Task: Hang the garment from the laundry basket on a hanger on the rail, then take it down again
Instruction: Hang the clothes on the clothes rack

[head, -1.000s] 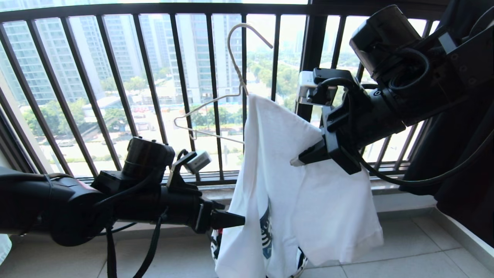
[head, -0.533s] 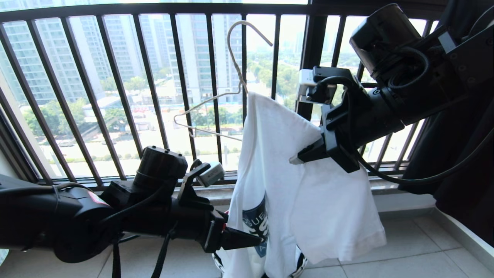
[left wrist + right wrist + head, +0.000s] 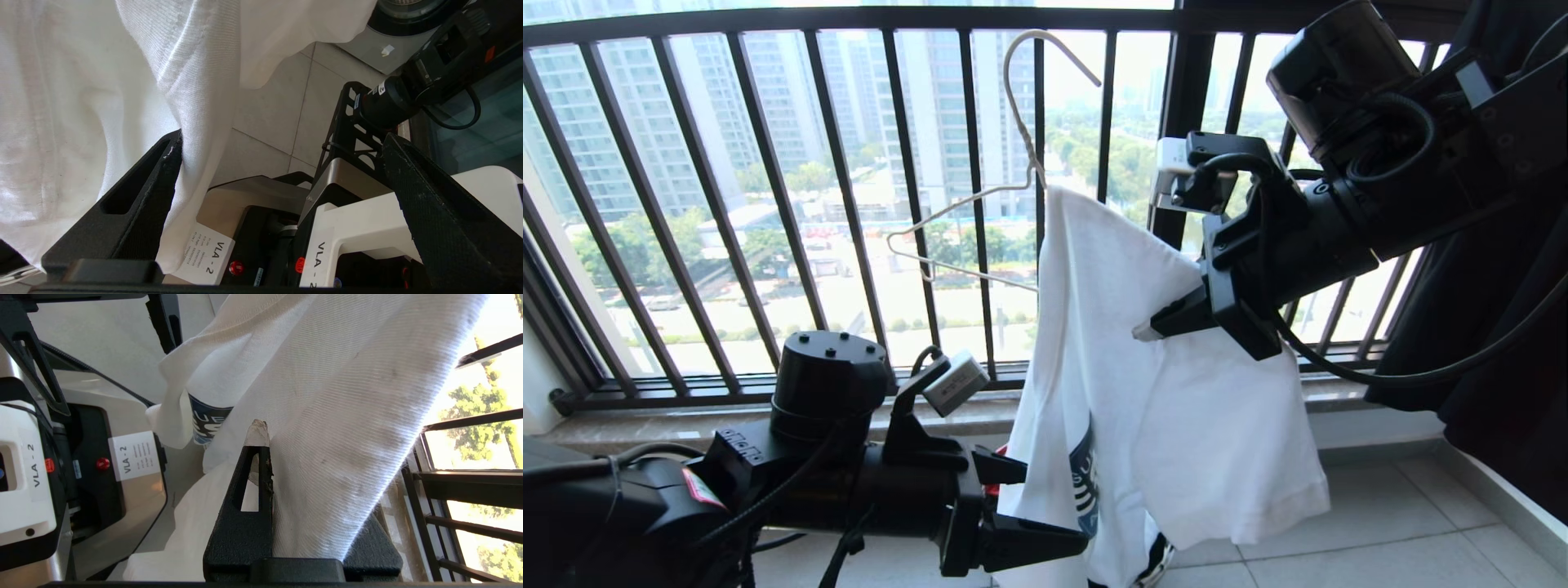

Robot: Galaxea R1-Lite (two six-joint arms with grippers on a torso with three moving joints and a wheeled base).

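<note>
T-shirt [image 3: 1168,425]: I saw the white T-shirt hanging in mid-air in front of the balcony railing [image 3: 768,188], draped over one arm of the wire hanger and bunched to that side, its blue chest print [image 3: 1085,482] folded inward low down. It sat that way, I judged, because only one shoulder had been threaded so far.

Right gripper [image 3: 1156,325]: I had it up high on the right, jaws pressed together on a fold of the shirt. In the right wrist view the cloth ran between the two black fingers [image 3: 249,506]. I judged the hanger's hidden arm was clamped inside that fold, which would explain why the hanger stayed up with nothing else carrying it.

Left gripper [image 3: 1045,510]: It was low on the left with its jaws spread wide, at the shirt's lower edge. In the left wrist view one finger [image 3: 135,196] touched the hanging cloth and the other stood clear, with nothing between them. I read this as lining up to take the loose side and pull it over the bare arm.

Wire hanger [image 3: 968,220]: Its hook [image 3: 1045,65] pointed up, free of any bar, and its left arm was bare.

Laundry basket [image 3: 1153,563]: I could make out only a sliver of its rim on the floor tiles, under the shirt's hem.

Rail: Not in any view, so hanging was not yet done.
</note>
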